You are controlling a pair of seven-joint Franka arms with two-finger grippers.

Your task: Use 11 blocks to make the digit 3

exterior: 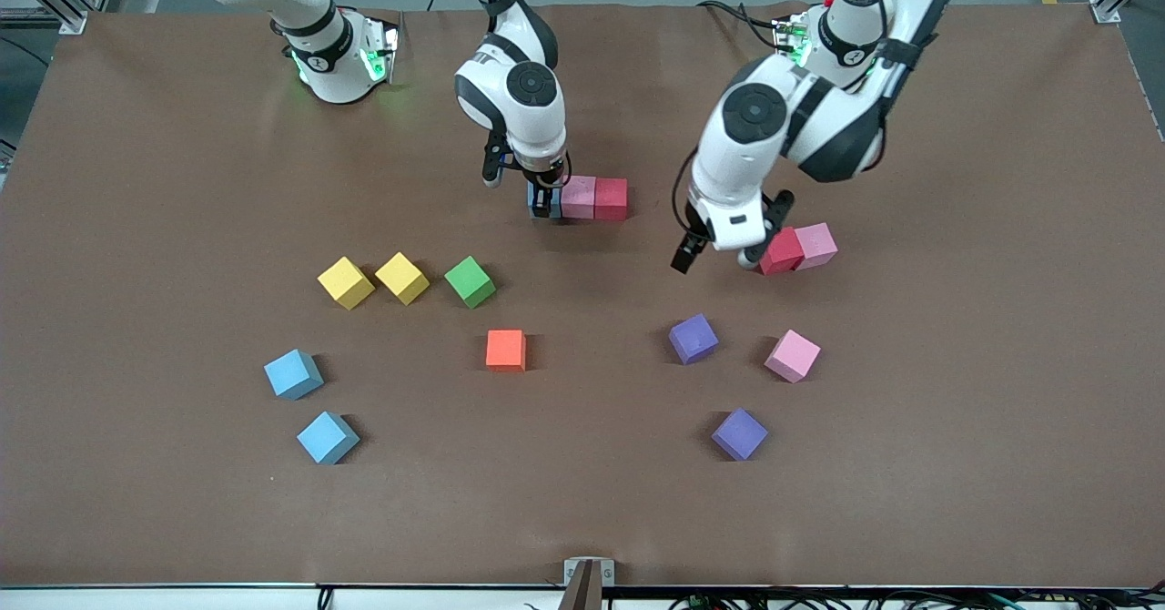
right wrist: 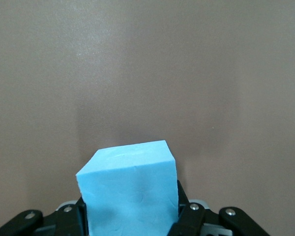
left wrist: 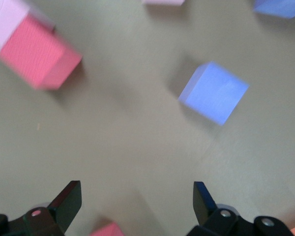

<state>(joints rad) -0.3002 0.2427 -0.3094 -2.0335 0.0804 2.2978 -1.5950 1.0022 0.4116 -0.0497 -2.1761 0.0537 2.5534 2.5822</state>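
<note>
While clamped in right gripper (right wrist: 132, 216), matte foam light-blue cube (right wrist: 130, 194).

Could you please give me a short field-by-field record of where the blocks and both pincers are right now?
row started: pink cube and red cube touching, side by side
right pincer: shut on light blue cube, at the pink cube's free end
left pincer: open, beside the red and pink pair
loose task cubes: green, orange, two purple, pink, two light blue
not for the digit: two yellow cubes
</note>
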